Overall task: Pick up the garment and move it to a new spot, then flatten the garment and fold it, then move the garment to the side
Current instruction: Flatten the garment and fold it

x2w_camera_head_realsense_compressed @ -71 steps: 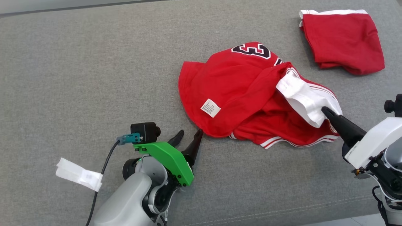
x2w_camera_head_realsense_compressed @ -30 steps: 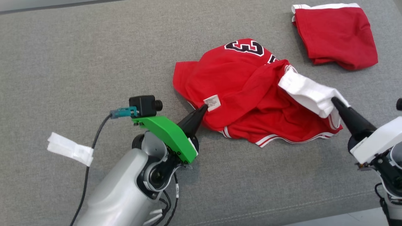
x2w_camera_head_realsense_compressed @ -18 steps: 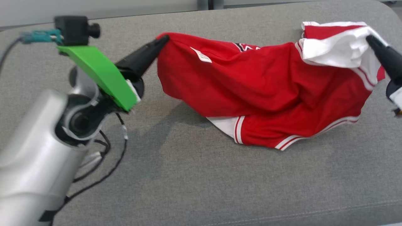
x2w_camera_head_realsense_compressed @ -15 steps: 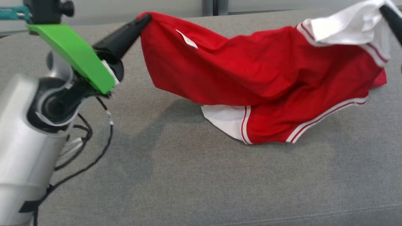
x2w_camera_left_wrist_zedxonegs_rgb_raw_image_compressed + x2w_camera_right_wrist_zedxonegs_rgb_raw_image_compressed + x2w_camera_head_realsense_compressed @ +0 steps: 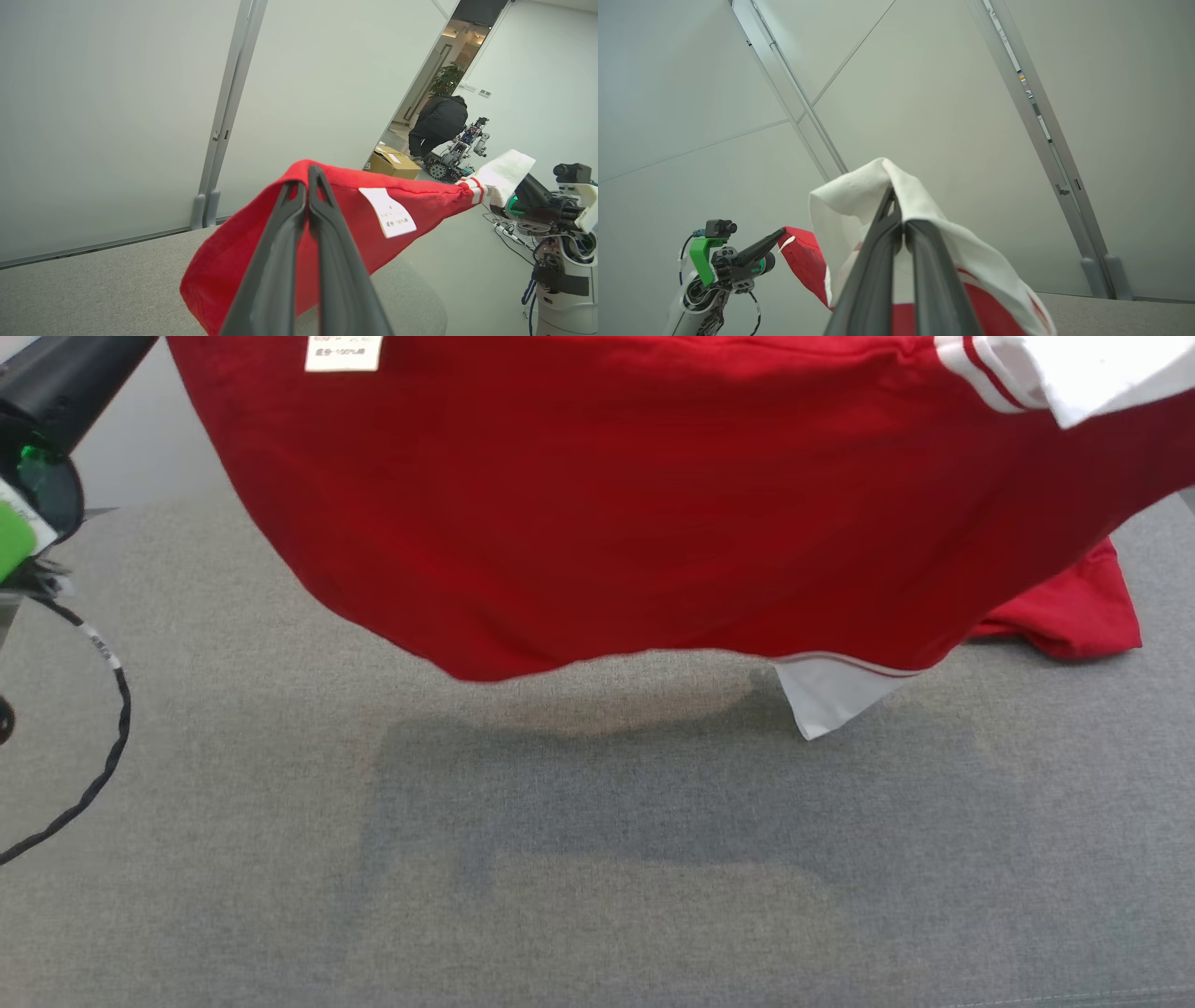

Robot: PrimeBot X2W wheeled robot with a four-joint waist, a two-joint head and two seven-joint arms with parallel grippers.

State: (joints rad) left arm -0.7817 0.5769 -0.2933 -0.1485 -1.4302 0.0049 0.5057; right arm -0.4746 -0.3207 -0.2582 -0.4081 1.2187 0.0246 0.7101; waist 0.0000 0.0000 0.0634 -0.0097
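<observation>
Left tool [image 5: 308, 175], what's it doing?
Clenched on a corner of the garment [image 5: 653, 504].
And the right tool [image 5: 894, 196]?
Pinching its white band [image 5: 1102, 373]. The garment hangs stretched between them, over the grey cushion [image 5: 597, 896].

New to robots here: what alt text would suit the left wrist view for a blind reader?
The left jaws, shut, pinch the edge of a red garment stretched above a grey surface to the right jaws, which hold its white part. A person bends over far behind.
</observation>
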